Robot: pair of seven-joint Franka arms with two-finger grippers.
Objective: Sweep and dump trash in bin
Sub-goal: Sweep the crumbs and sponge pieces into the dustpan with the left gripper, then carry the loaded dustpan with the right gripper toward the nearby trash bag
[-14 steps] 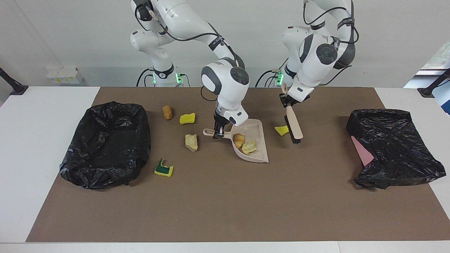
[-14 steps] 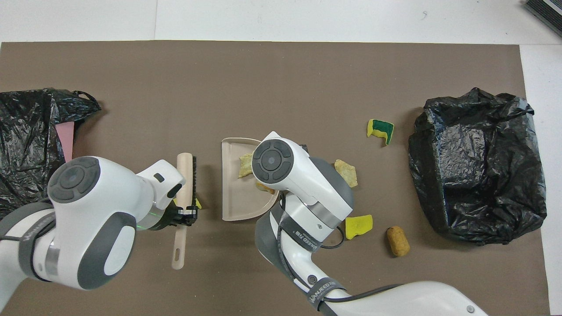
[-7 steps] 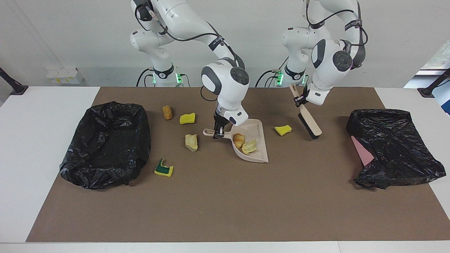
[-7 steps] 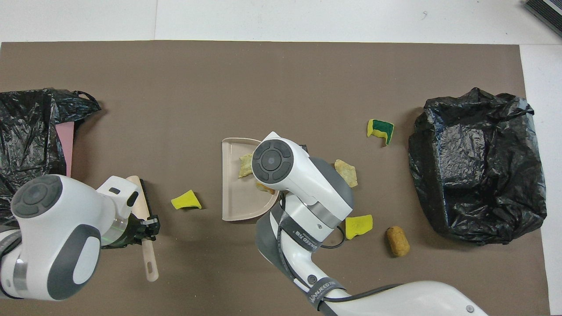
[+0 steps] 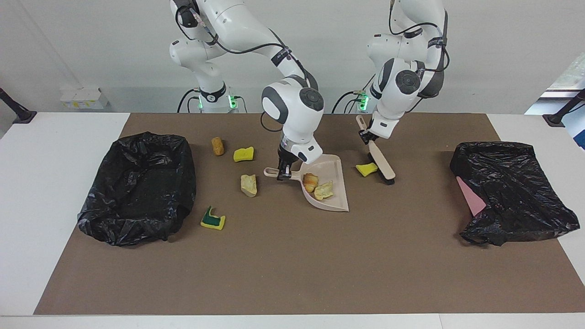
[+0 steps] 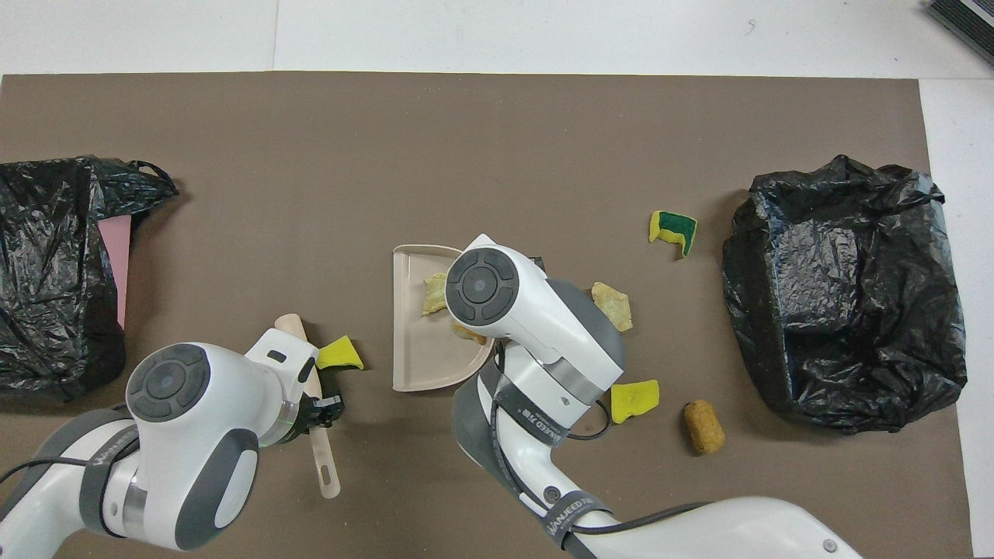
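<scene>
While the right gripper (image 5: 284, 175) clamps the handle of the beige plastic dustpan (image 5: 336, 192) at the middle of the brown mat (image 5: 292, 265), the left gripper (image 5: 367, 137) is closed on the handle of the tan wooden hand brush with black bristles (image 5: 382, 165). That brush slants down so that its head rests just beside a yellow sponge wedge (image 5: 366, 169), which lies on the mat between the brush and the dustpan's open mouth. Inside the pan sit a golden croissant (image 5: 311, 182) and a tan bread chunk (image 5: 324, 190), touching each other.

Four scraps lie on the mat toward the right arm's end: another pale bread chunk (image 5: 249, 185) just beside the pan's handle, a plain yellow sponge piece (image 5: 243, 154) and a brown cork-like lump (image 5: 218, 146) nearer to the robots, and a green-backed yellow sponge (image 5: 213, 220) farther from them. At that end stands the open bin lined with a black plastic bag (image 5: 137, 187). At the left arm's end a crumpled black bag (image 5: 512, 192) lies with a flat pink piece (image 5: 471, 196) showing at its edge.
</scene>
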